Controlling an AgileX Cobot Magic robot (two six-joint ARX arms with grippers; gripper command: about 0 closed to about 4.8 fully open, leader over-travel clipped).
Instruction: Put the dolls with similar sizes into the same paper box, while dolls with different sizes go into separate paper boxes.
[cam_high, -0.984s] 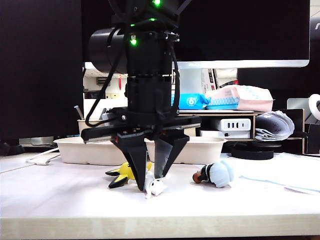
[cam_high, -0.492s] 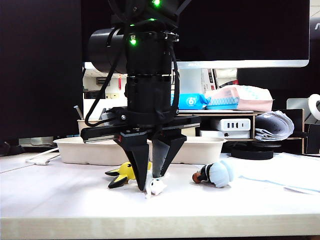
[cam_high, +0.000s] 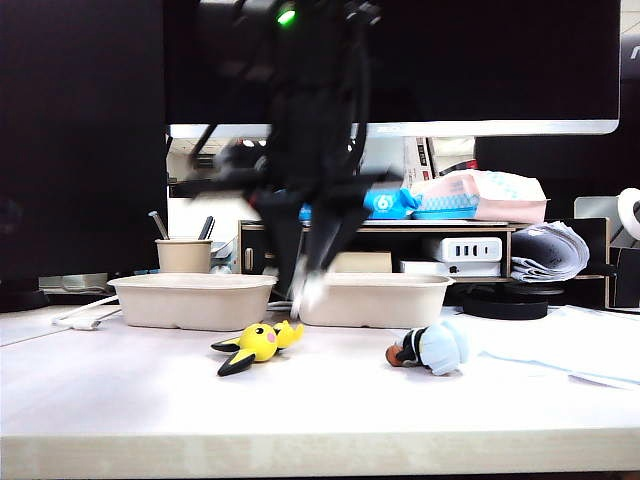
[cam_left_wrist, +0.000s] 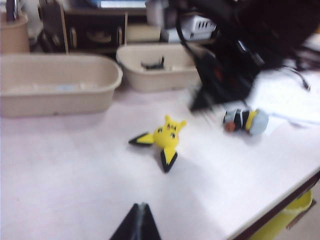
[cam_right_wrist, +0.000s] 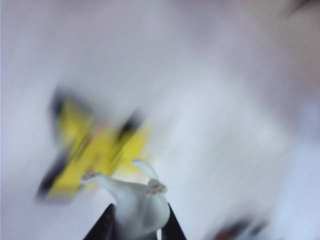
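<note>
Two beige paper boxes, one at left (cam_high: 192, 300) and one at centre right (cam_high: 380, 298), sit mid-frame in the exterior view, where the blurred right gripper (cam_high: 305, 285) hangs between them, clamped on the tiny white doll (cam_high: 308, 292) above the yellow doll (cam_high: 258, 345), the pale-blue doll (cam_high: 432, 347) lying to the right. Left wrist view: the left gripper (cam_left_wrist: 137, 225), bottom centre, fingers pressed together, and a black doll (cam_left_wrist: 152, 64) inside the farther box. Right wrist view: the white doll is pinched between dark fingers (cam_right_wrist: 102, 227) at bottom centre.

White doll (cam_right_wrist: 137, 205) pinched aloft; yellow doll (cam_high: 256, 345) on table.
</note>
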